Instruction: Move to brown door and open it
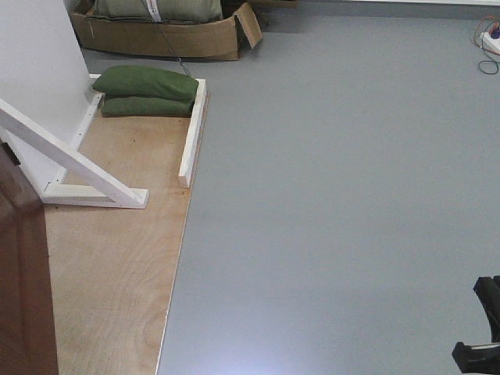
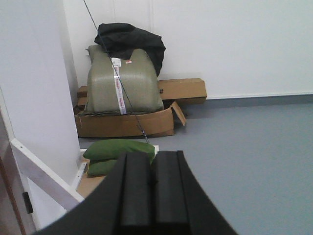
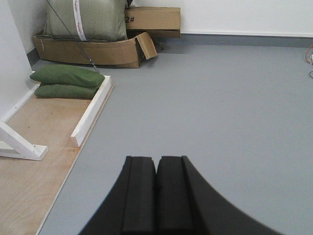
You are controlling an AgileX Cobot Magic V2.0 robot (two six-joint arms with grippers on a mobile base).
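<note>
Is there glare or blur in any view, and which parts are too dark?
Front view: a pale glare patch low on the grey floor; the brown door is dark. Left wrist view: the left gripper is black and slightly soft. Right wrist view: the right gripper is equally black, the floor evenly lit.

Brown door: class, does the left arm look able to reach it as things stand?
Probably not yet. The door lies off at the far left, its handle out of view, while the shut left hand points past it toward the sandbags.

Left pincer [image 2: 153, 169], right pincer [image 3: 157, 171]: matte black, blocky, flared bases, maybe rubber-faced.
</note>
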